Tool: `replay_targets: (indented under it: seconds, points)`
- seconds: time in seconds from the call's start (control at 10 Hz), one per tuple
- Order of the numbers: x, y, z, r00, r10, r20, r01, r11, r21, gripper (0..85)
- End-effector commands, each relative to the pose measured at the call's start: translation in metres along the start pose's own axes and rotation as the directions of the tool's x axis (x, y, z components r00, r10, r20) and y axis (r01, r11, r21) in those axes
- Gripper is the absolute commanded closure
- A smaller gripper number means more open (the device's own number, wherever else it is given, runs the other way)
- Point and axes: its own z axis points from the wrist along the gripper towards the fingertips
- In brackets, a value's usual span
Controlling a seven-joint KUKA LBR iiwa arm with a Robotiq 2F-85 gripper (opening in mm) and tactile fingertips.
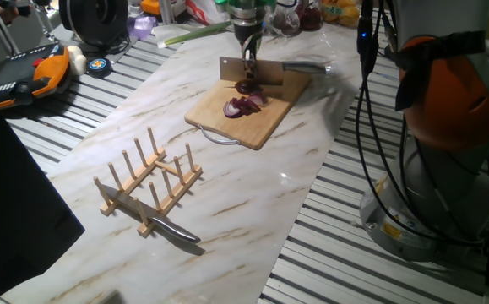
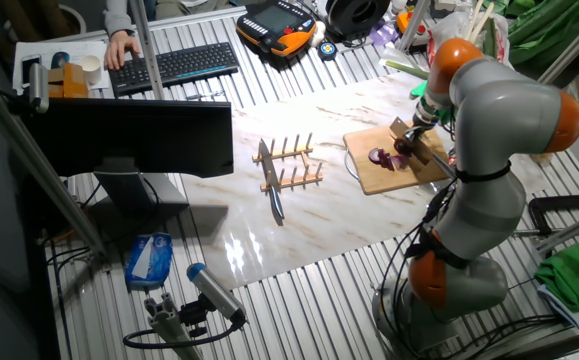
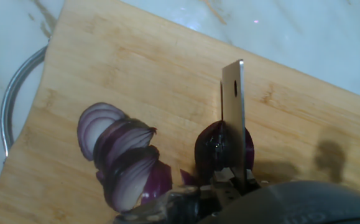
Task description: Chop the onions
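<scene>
A wooden cutting board (image 1: pixel 265 118) (image 2: pixel 374 178) (image 3: pixel 136 68) lies on the marble table. On it are fanned purple onion slices (image 1: pixel 242 106) (image 3: pixel 120 155) and an uncut onion piece (image 1: pixel 246 86) (image 3: pixel 209 149). My gripper (image 1: pixel 249 56) (image 2: pixel 418 122) (image 3: pixel 229 182) is shut on a steel cleaver (image 1: pixel 248 73) (image 3: pixel 232 102). The blade stands upright and is sunk into the top of the uncut piece. In the hand view the fingers are mostly hidden at the bottom edge.
A wooden dish rack (image 1: pixel 147 179) (image 2: pixel 291 165) stands in the middle of the table with a kitchen knife (image 1: pixel 173 228) (image 2: pixel 272 195) resting in it. Wrapped vegetables and clutter (image 1: pixel 299 17) sit behind the board. A teach pendant (image 1: pixel 33 72) lies at the far left.
</scene>
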Motion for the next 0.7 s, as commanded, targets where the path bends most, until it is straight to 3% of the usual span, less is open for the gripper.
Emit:
replay_targets:
  seconds: [0.0,0.3,0.6]
  points:
    - [0.0,0.001,0.005,1.0,0.001,0.001,-0.001,1.0,-0.004,84.3]
    - [-0.001,0.004,0.014,1.0,0.011,0.003,-0.011,1.0,0.002,84.3]
    - [-0.003,0.005,0.017,1.0,0.014,-0.022,-0.014,1.0,-0.003,84.3]
